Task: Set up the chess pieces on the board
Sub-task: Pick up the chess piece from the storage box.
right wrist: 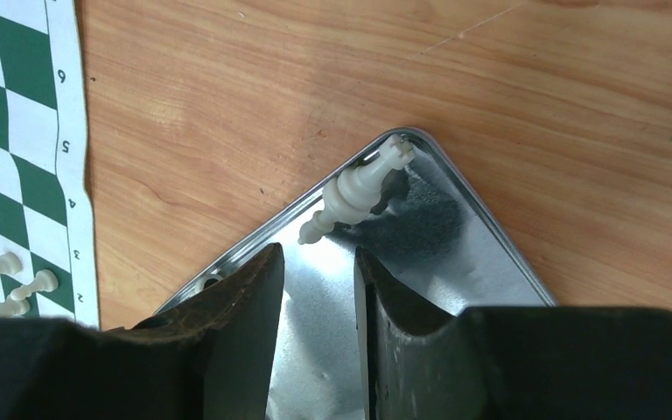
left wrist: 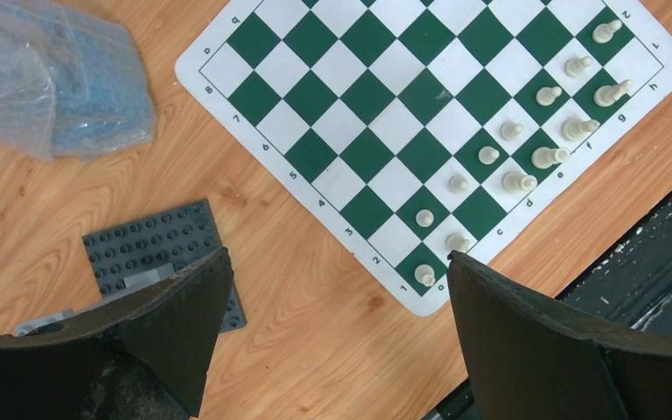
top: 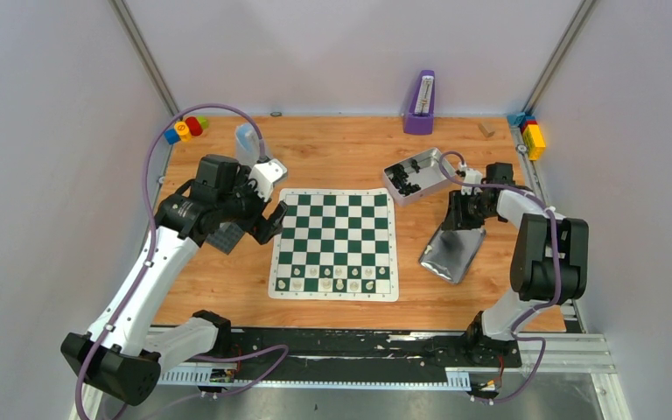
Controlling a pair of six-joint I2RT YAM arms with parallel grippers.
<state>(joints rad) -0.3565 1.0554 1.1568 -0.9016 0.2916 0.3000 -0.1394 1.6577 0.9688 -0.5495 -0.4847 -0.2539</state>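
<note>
- Two white pieces lie base to base in the corner of a metal lid [right wrist: 455, 254], one's head against the rim; the lid sits on the table [top: 350, 149], right of the board [top: 332, 245].
- Other white pieces [top: 339, 284] stand on the board's two nearest rows; what look like dark ones sit in a tin [top: 436, 164] off the far right corner.
- The right gripper [right wrist: 319, 289] hangs over the lid, just short of the lying pieces; its jaws stand narrowly apart with nothing between them.
- The left gripper [left wrist: 339, 261] hovers by the board's left edge, jaws spread wide and empty; a grey plate [left wrist: 153, 254] lies below it.
- Likely step: lifting one of the lying pieces.
- Risks: the gap looks tight for the piece's body, so a descent could shove it along the slick metal instead of straddling it; a pinch on the tapered neck could squirt it out; the rim could block one finger; the light lid could slide.
- Lowered carelessly, the left jaws could snag the thin board and topple the standing pieces.
</note>
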